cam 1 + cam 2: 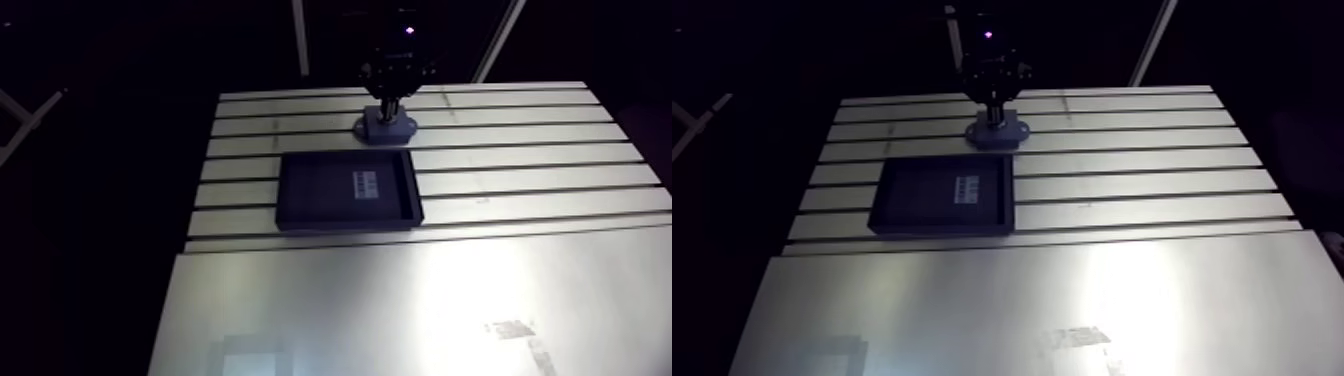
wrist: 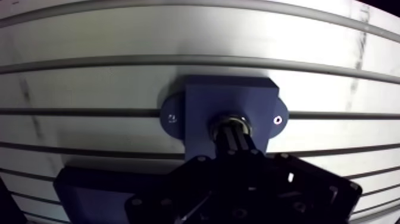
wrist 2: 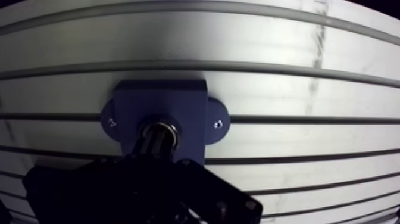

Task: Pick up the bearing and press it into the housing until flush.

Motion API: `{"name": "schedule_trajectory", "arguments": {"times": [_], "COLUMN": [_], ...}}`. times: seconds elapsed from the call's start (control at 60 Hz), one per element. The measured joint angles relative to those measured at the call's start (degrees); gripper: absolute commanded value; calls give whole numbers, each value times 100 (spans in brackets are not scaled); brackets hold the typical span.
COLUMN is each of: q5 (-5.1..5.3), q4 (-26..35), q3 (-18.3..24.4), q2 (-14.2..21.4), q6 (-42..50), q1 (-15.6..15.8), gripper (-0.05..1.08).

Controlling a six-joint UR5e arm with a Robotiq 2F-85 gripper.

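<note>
Housing (image 2: 229,95): blue block, rounded ears, perhaps metal-ringed bore

Wrist (image 1: 398,62) hanging near vertical from above, dark Robotiq gripper (image 2: 233,132) pointing straight down, its two fingers (image 2: 229,143) pressed together into one narrow dark column, tips low, gripper body bulking large in the wrist view

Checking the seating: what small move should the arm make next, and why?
Probably a gentle push straight down: the gripper, fingers together, is centred on the bearing, whose metal ring sits in the housing bore; whether it is flush cannot be told.
</note>
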State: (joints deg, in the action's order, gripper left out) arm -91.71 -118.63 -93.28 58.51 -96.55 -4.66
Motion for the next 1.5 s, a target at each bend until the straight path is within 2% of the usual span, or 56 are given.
{"name": "schedule_trajectory", "arguments": {"times": [1.5], "q5": [-9], "q4": [1], "q3": [0], "q2": [-1], "q6": [0], "q1": [0], "gripper": [108]}}
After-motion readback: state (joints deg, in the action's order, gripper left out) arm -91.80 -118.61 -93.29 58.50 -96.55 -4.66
